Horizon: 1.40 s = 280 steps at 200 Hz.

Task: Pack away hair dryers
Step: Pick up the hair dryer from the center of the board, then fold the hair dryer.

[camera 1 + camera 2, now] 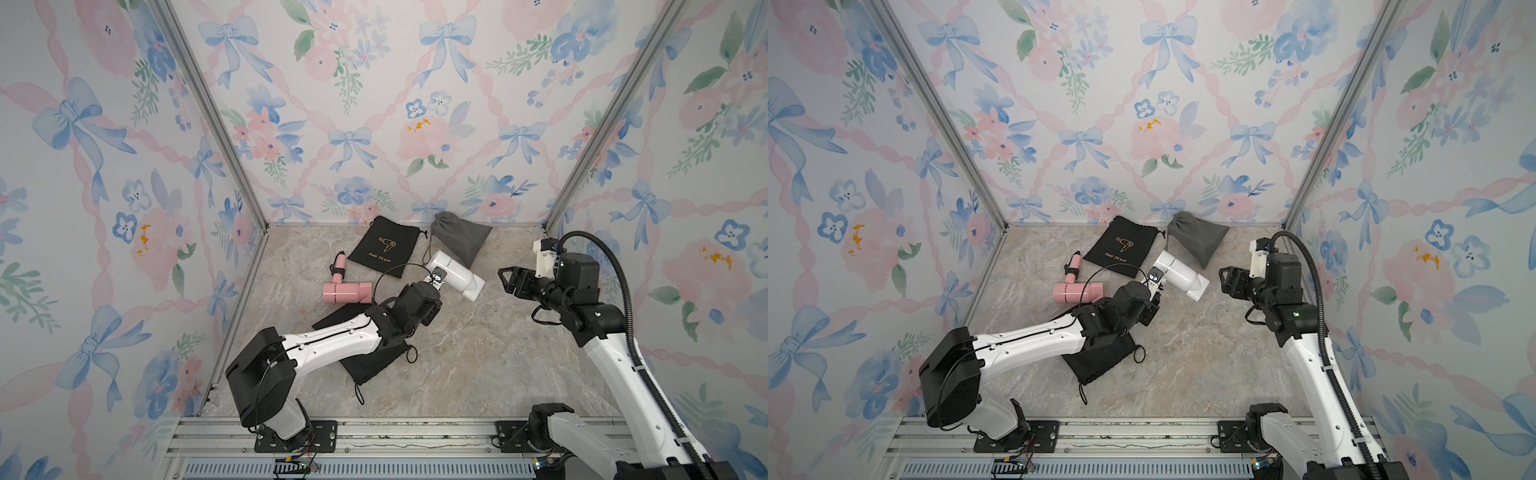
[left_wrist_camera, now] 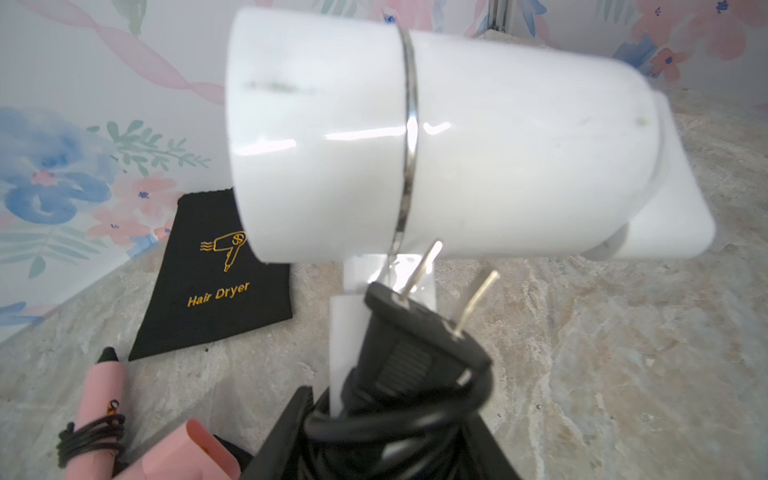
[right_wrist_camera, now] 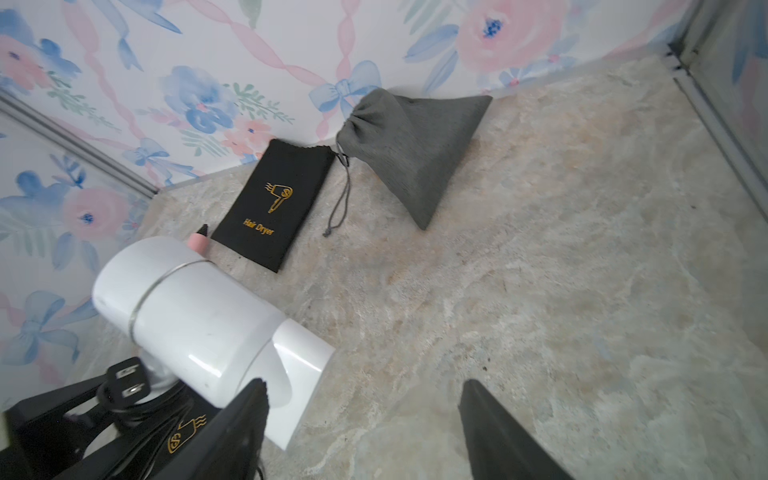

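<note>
My left gripper (image 1: 435, 284) (image 2: 382, 449) is shut on the cord-wrapped handle of a white hair dryer (image 1: 455, 270) (image 1: 1179, 272) (image 2: 478, 145) (image 3: 195, 324). The dryer's barrel lies crosswise above the jaws, and its black plug (image 2: 415, 332) sticks up beside the handle. A pink hair dryer (image 1: 347, 292) (image 1: 1077, 292) (image 2: 104, 399) lies on the table to the left, its cord bundled round the handle. My right gripper (image 1: 505, 280) (image 1: 1225, 280) (image 3: 363, 382) is open and empty, just right of the white dryer's nozzle.
A black pouch with gold print (image 1: 384, 245) (image 2: 216, 282) (image 3: 270, 208) lies flat near the back wall. Next to it is a bulging grey drawstring pouch (image 1: 461, 239) (image 3: 411, 145). A second black pouch (image 1: 374, 357) (image 1: 1100, 357) lies under the left arm. Walls close in three sides.
</note>
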Each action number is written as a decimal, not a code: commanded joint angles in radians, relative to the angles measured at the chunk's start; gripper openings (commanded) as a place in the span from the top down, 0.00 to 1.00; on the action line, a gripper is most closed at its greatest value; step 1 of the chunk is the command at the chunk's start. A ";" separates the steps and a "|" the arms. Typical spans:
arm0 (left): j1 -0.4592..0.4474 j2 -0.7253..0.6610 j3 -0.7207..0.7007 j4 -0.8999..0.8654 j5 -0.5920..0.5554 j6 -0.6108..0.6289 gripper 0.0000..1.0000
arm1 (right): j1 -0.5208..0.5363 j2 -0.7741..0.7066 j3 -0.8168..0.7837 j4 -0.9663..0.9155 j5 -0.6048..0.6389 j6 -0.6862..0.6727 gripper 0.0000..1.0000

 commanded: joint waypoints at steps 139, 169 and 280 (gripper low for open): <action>0.037 -0.080 0.130 0.225 0.315 0.314 0.65 | -0.092 0.261 0.345 -0.016 -0.737 -0.223 0.13; 0.038 -0.062 0.161 0.225 0.332 0.313 0.64 | -0.090 0.283 0.383 -0.105 -0.741 -0.304 0.13; 0.035 0.021 0.249 0.222 0.384 0.343 0.64 | -0.030 0.428 0.579 -0.356 -0.754 -0.477 0.15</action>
